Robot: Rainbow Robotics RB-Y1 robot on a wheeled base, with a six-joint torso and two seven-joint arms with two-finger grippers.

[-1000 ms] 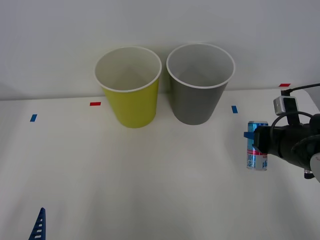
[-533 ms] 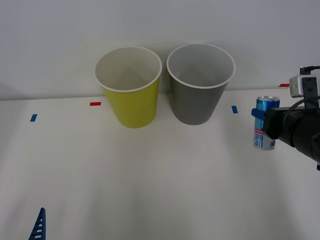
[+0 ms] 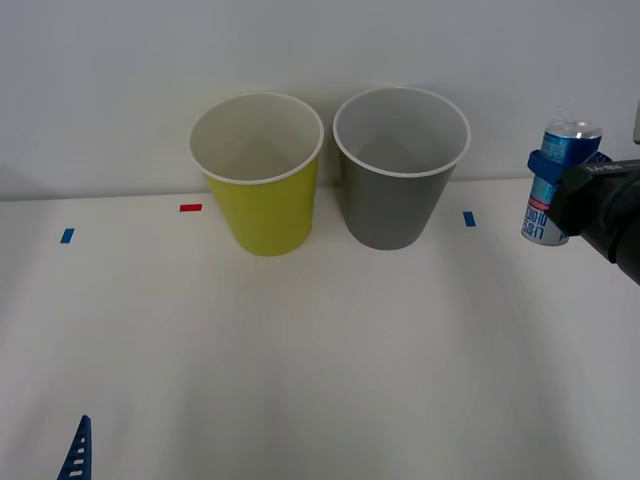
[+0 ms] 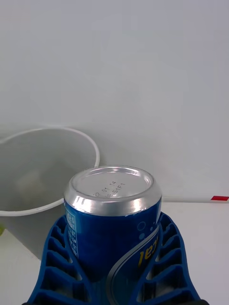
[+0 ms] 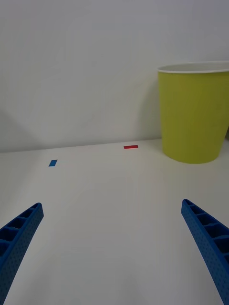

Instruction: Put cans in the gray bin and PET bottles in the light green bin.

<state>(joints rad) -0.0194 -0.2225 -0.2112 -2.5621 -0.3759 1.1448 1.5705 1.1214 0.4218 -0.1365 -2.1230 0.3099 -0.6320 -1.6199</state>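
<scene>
My right gripper [image 3: 552, 178] is shut on the blue and white can [image 3: 556, 184], holding it upright in the air at the right of the table, beside the gray bin [image 3: 400, 168] and about level with its rim. In the right wrist view the can [image 4: 112, 224] sits between the blue ribbed fingers [image 4: 57, 267], silver end showing, with the gray bin's rim [image 4: 88, 143] beyond it. The light green bin [image 3: 259, 172] stands just left of the gray one. My left gripper [image 5: 114, 248] is open well above the table's front left, with the light green bin [image 5: 194, 114] ahead of it.
Small blue tape marks [image 3: 66, 236] and red tape marks [image 3: 190, 208] lie on the white table near the back edge. A plain wall rises right behind the bins. One blue left finger tip [image 3: 76, 452] shows at the front left of the table.
The right gripper has lifted the can from table height up and slightly back and right, to near the level of the gray bin's rim. The left arm has not moved.
</scene>
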